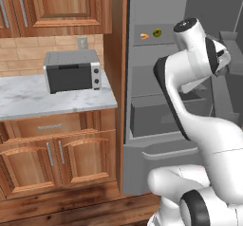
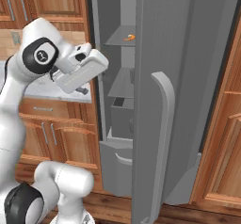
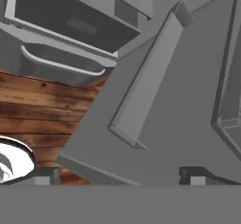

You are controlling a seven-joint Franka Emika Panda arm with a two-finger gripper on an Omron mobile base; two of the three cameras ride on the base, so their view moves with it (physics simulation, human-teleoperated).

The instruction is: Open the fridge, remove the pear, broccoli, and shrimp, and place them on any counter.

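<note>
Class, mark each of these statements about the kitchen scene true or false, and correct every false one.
1. The fridge door stands open. True.
2. The shrimp lies on the counter. False: it lies on a shelf inside the fridge.
3. The pear sits beside the shrimp on the same shelf. True.
4. The gripper is shut on the pear. False: its jaws stand open and hold nothing.
5. A toaster oven stands on the counter. True.
6. The fridge door handle is a round knob. False: it is a long vertical bar.
</note>
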